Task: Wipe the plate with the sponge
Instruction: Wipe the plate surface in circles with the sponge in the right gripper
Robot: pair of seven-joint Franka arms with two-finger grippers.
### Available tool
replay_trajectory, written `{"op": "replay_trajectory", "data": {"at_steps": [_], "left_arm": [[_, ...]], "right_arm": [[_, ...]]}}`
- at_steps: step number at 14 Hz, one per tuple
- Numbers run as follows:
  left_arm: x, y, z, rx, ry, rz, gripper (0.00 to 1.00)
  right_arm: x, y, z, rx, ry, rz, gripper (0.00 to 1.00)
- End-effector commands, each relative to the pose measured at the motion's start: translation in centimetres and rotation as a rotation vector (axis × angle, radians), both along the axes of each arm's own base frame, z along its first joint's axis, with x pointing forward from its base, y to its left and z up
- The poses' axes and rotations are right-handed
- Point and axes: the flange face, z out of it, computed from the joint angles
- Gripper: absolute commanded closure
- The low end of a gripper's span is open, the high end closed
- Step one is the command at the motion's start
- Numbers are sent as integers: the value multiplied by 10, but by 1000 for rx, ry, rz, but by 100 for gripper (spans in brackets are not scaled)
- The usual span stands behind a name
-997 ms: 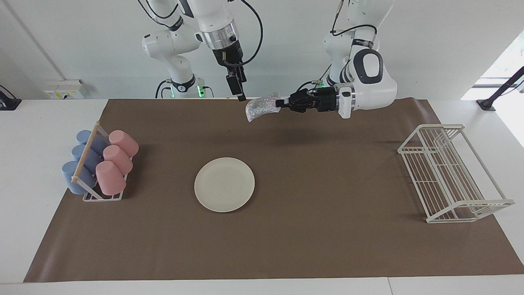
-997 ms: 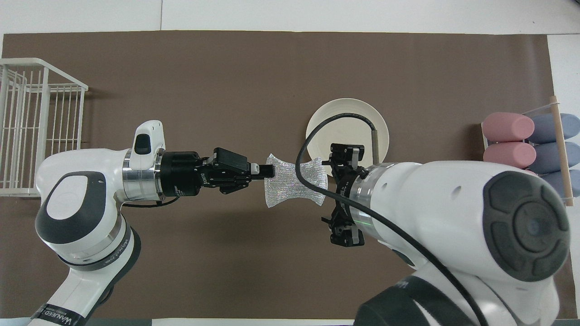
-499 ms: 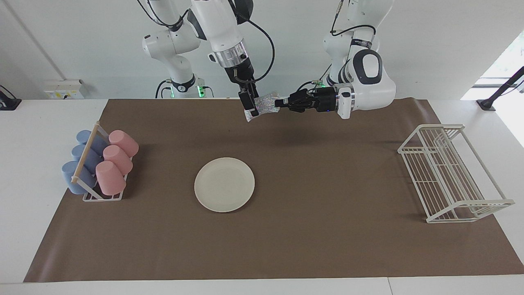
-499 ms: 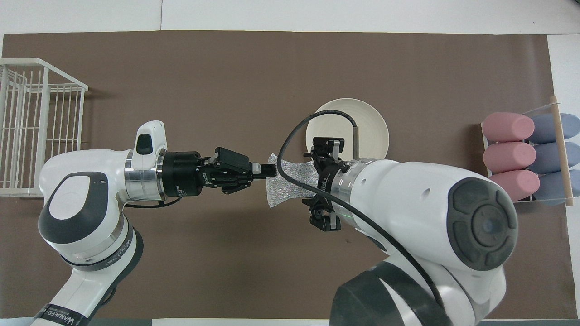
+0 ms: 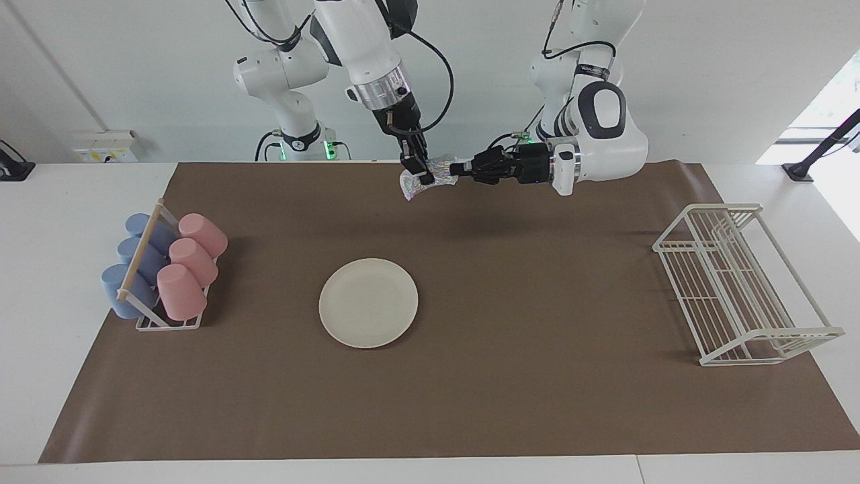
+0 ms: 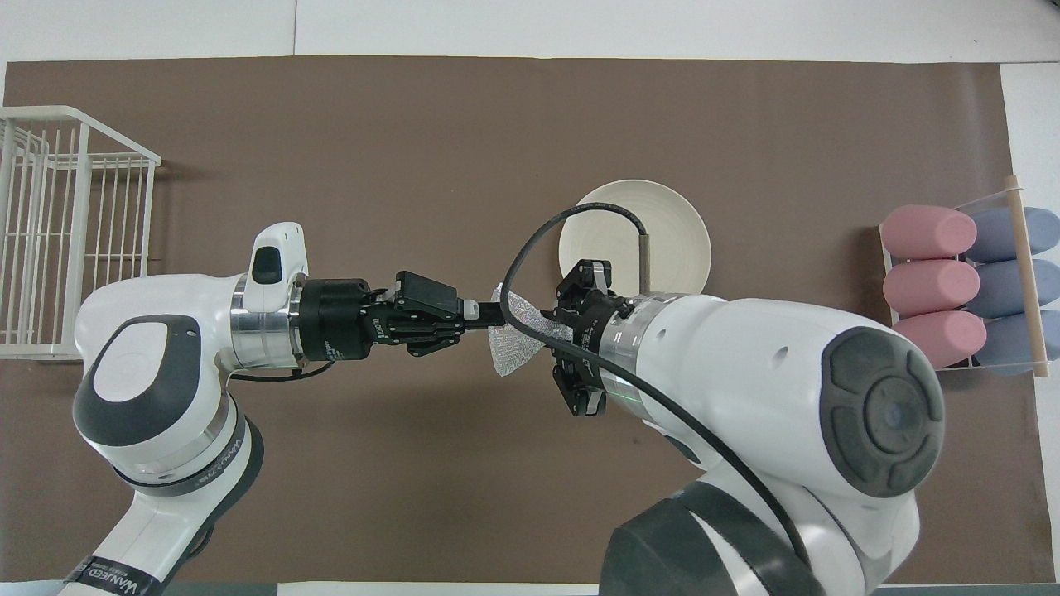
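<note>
The cream-white plate (image 5: 368, 302) lies flat on the brown mat, midway along the table; in the overhead view (image 6: 675, 240) the right arm's wrist and cable cover part of it. The silvery mesh sponge (image 5: 408, 187) hangs in the air over the mat near the robots' edge, well above the table. My left gripper (image 5: 455, 168) reaches in sideways and is shut on one edge of the sponge (image 6: 512, 352). My right gripper (image 5: 422, 176) points down from above and is closing on the sponge's other part, which bunches toward it. Only my left gripper holds the sponge yet.
A rack of pink and blue cups (image 5: 161, 269) stands at the right arm's end of the mat. A white wire dish rack (image 5: 739, 282) stands at the left arm's end. The brown mat (image 5: 537, 376) covers most of the table.
My right gripper has swung in and down from beside the sponge onto it. The sponge now looks pinched and narrower. My left gripper has held nearly still with it.
</note>
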Motion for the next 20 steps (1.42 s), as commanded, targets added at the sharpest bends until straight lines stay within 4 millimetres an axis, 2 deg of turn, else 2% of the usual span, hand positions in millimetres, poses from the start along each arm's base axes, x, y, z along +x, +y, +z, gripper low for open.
{"op": "replay_trajectory", "data": {"at_steps": [1,3,4,5,7,9,10,12,15,16,17,18,20], "left_arm": [[-6,-1,-4,0,-12,6,100],[-9,-6,-4,1,-14,-6,100],[-9,-8,-3,17,-27,-18,81],[-12,-11,-3,40,-40,-38,1],[-14,-11,-2,50,-46,-45,0],[-14,-10,-4,58,-44,-47,0],[-14,-8,-6,91,-57,-67,0],[-12,-1,-9,146,-80,-90,0],[-5,25,-13,283,-134,-137,0],[-4,33,-15,342,-159,-162,0],[-2,37,-17,405,-185,-194,0],[0,43,-21,467,-201,-214,0],[4,58,-30,593,-217,-237,0]], "right_arm": [[5,-3,-2,22,0,-25,100],[6,-5,-2,21,-3,-23,100],[7,-7,-2,20,-5,-22,100],[10,-12,-2,19,-8,-26,100],[12,-15,-3,14,-12,-17,100],[25,-33,-14,-7,-18,5,100],[36,-42,-30,-23,-10,25,100],[59,-45,-66,-38,-32,69,100],[89,-55,-132,-72,-60,133,100],[90,-65,-153,-87,-67,152,100],[98,-92,-172,-110,-97,168,100],[100,-107,-196,-132,-100,198,100],[106,-111,-237,-146,-95,225,100]]}}
